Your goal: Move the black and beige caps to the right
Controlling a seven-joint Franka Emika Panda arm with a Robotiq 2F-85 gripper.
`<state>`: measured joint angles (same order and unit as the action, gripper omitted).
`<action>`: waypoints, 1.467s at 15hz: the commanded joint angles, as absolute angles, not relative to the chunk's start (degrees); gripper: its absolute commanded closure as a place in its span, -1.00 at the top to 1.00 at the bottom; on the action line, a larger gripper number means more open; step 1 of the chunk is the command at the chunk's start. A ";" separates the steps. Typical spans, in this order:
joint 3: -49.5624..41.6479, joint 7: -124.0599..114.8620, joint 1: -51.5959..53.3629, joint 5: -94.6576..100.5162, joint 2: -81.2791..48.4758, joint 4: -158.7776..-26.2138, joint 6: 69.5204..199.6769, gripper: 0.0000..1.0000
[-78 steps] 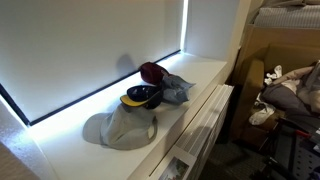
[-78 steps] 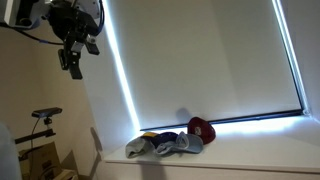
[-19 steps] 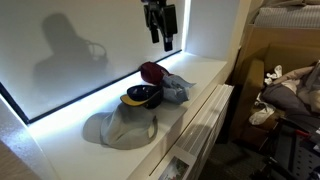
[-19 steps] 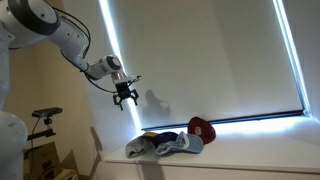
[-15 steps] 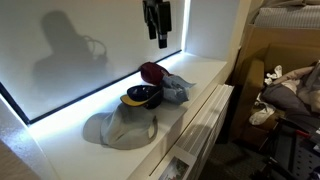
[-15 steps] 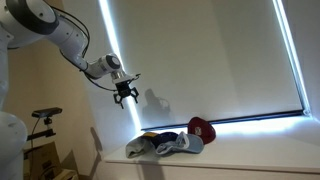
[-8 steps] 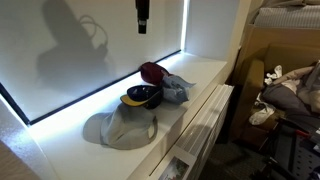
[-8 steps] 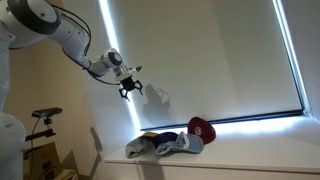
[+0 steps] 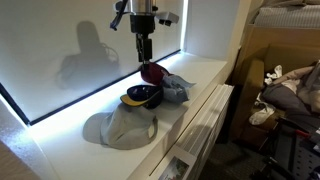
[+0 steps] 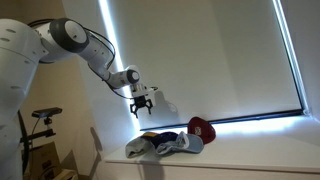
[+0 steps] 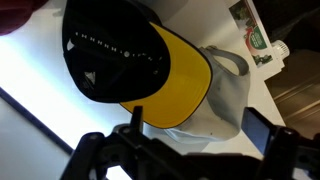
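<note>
A black cap with a yellow brim (image 9: 142, 96) lies upside down on the white sill, resting on a beige cap (image 9: 118, 130) sitting crown up nearer the front. Both show in the wrist view, the black cap (image 11: 112, 58) at upper left and the beige cap (image 11: 228, 95) under its brim. In an exterior view the pile (image 10: 150, 143) sits at the sill's left end. My gripper (image 9: 143, 52) hangs open and empty above the caps, fingers pointing down. It also shows in an exterior view (image 10: 143, 104) and in the wrist view (image 11: 200, 130).
A maroon cap (image 9: 152, 72) and a blue-grey cap (image 9: 177, 89) lie just behind the black one. The lit blind (image 9: 60, 40) stands close behind the sill (image 9: 205, 72). Cardboard boxes and clutter (image 9: 280, 90) fill the floor beyond the sill's edge.
The gripper has swung in from high up and come down, and now hangs right over the cap pile. The caps have not moved.
</note>
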<state>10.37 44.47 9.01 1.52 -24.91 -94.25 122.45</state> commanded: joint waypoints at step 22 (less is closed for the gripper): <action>11.84 47.17 7.18 -1.19 -45.54 -75.49 93.58 1.00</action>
<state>11.40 47.39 7.42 -1.49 -45.47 -75.60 93.61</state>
